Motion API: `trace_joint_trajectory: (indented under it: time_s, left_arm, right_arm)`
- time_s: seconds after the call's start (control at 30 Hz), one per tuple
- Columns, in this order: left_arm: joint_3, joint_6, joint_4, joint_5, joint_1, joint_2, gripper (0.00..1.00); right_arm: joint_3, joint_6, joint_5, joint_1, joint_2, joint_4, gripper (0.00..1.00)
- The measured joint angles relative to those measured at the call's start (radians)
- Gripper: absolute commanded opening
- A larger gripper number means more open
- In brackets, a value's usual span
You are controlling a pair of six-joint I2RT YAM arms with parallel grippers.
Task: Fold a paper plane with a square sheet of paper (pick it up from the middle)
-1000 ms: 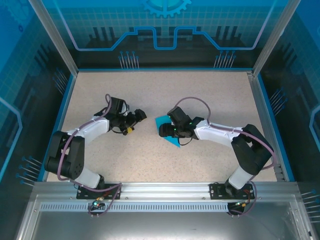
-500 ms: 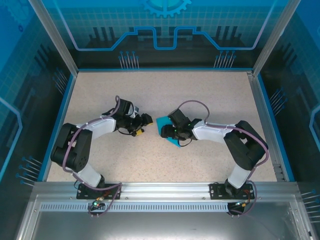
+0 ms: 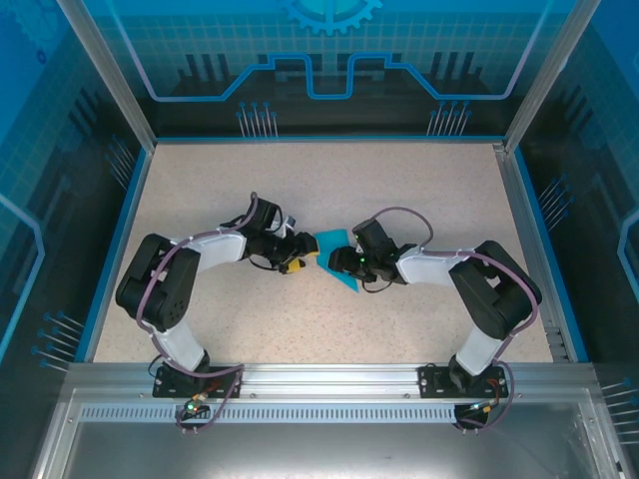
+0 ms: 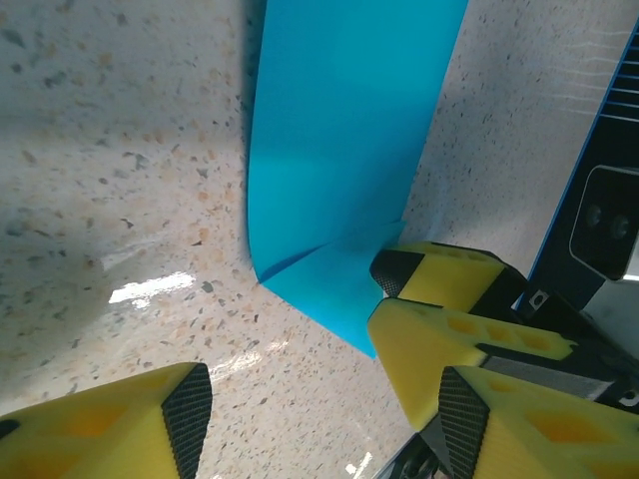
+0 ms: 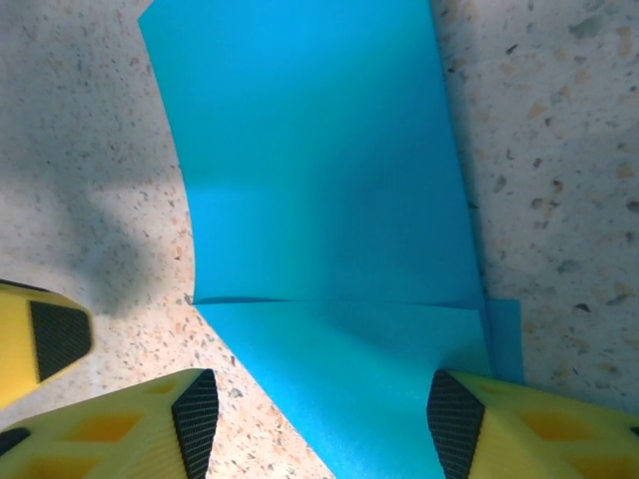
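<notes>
From above, the blue sheet of paper (image 3: 327,242) lies on the speckled table (image 3: 399,180) near the middle of the frame. The left gripper (image 3: 304,260) meets it from the left and the right gripper (image 3: 338,264) from the right, nose to nose over the sheet. I can't judge either jaw from up here.

On my left wrist camera the paper (image 4: 344,140) runs down from the top edge, with a folded flap at its lower end coming to a point. The left gripper (image 4: 319,411) stands spread at the bottom of the frame, bare table between its tips. The right gripper's yellow fingers (image 4: 454,344) sit against the flap's right edge.

On my right wrist camera the paper (image 5: 319,170) fills the upper centre, a crease crossing it lower down. The right gripper (image 5: 321,411) is spread, straddling the flap; its right pad touches the paper, its left pad stands clear. One left finger (image 5: 35,339) shows at the left edge.
</notes>
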Motion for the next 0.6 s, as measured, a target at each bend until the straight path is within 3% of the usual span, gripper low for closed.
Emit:
trace_joint_trajectory:
  time_s: [0.37, 0.6]
  left_arm:
    - [0.082, -0.019, -0.009, 0.000, -0.047, 0.083, 0.57]
    - [0.116, -0.023, -0.053, -0.027, -0.048, 0.114, 0.57]
  right_arm:
    - [-0.051, 0.047, -0.086, -0.044, -0.008, 0.097, 0.62]
    - [-0.058, 0.050, -0.100, -0.050, -0.008, 0.109, 0.62]
